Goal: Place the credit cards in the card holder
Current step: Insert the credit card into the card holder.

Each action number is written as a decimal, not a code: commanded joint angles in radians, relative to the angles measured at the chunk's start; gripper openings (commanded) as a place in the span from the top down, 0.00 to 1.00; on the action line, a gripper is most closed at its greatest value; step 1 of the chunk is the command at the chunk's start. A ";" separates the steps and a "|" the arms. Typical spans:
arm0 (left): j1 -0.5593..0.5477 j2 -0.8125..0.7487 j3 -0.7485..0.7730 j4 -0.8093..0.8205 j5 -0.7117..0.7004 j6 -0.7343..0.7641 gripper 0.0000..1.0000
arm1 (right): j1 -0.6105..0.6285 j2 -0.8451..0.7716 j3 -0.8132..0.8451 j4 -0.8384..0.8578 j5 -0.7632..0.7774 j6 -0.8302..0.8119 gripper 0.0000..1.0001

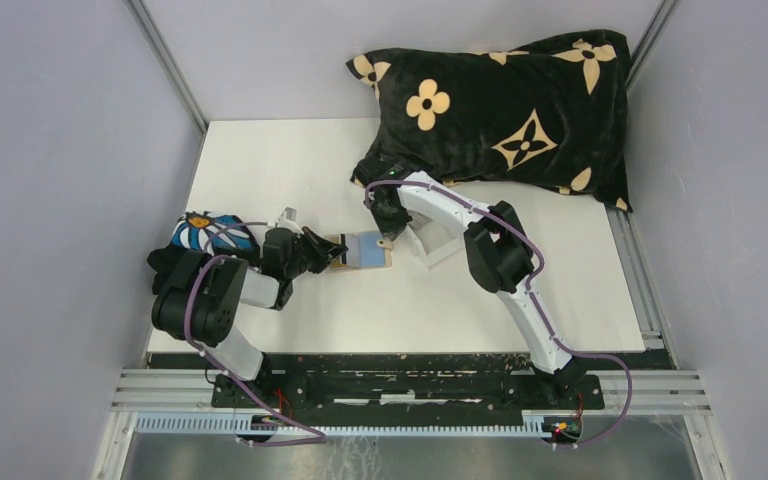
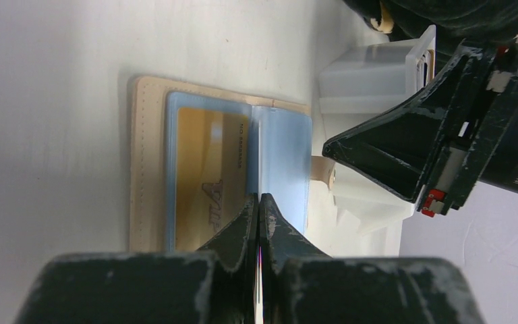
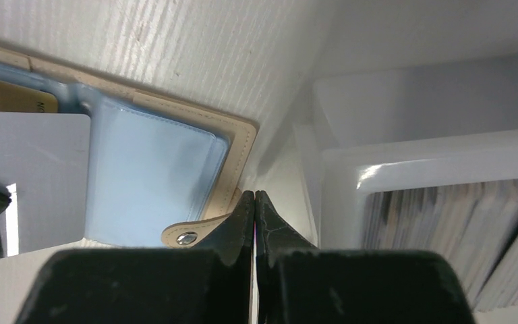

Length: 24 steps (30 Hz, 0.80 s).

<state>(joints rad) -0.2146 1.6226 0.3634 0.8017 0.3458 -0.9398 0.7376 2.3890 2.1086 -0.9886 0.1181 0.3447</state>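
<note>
The tan card holder (image 1: 365,252) lies open on the white table, its blue sleeves up. A yellowish card (image 2: 206,179) sits in its left sleeve (image 2: 175,169). My left gripper (image 2: 260,197) is shut on a thin greyish card (image 3: 34,175), held nearly flat over the holder's middle fold; in the top view this gripper (image 1: 332,250) is at the holder's left end. My right gripper (image 3: 254,192) is shut with nothing showing beyond its tips, which rest at the holder's snap tab (image 3: 189,236); in the top view it (image 1: 392,238) is at the holder's right end.
A clear plastic box (image 3: 418,162) holding several more cards (image 3: 445,229) stands just right of the holder, against my right gripper. A black flowered pillow (image 1: 505,110) lies at the back right. A blue daisy-print cloth (image 1: 205,232) sits beside the left arm.
</note>
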 commanded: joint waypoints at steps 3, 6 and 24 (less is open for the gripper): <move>0.002 0.015 -0.033 0.137 0.015 -0.056 0.97 | -0.003 -0.013 -0.037 0.012 0.032 0.015 0.99; 0.003 0.020 -0.048 0.167 0.012 -0.075 0.97 | -0.002 -0.015 -0.046 0.014 0.031 0.016 0.99; 0.001 0.054 -0.049 0.224 0.013 -0.081 0.97 | -0.002 -0.022 -0.063 0.022 0.014 0.020 0.99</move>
<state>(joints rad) -0.2146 1.6657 0.3042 0.9630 0.3489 -1.0061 0.7376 2.3890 2.0506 -0.9802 0.1173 0.3485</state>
